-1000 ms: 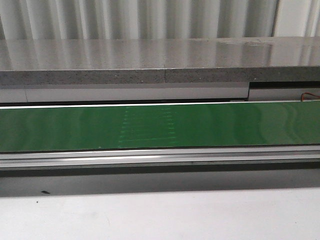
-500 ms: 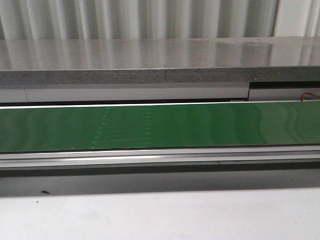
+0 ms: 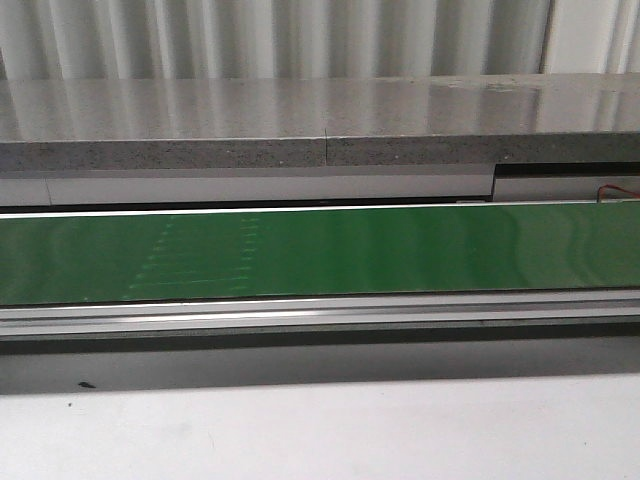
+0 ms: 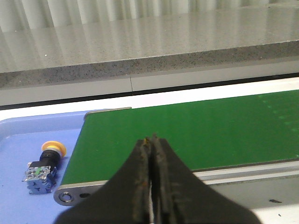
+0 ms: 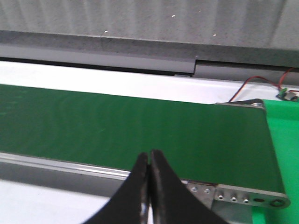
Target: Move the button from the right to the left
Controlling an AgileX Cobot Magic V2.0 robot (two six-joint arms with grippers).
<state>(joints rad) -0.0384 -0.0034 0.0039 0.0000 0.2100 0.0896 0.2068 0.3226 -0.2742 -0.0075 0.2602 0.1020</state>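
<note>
The green conveyor belt (image 3: 320, 250) carries nothing; the button (image 4: 44, 166) lies on its side in the blue tray (image 4: 18, 144) past the belt's end. Expect a light, rigid part with a smooth yellow cap, so grip the cube-shaped block. Both the left gripper (image 4: 150, 144) and right gripper (image 5: 149, 156) have jaws closed and empty.

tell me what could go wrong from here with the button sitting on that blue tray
1. The button lies on its side on the blue tray, close to the end of the green belt; a grasp could roll it on its round yellow cap.
2. The left gripper is shut, so it would likely have to open before any pick.
3. The front view shows no button at all, so only the left wrist view can guide a move.
</note>
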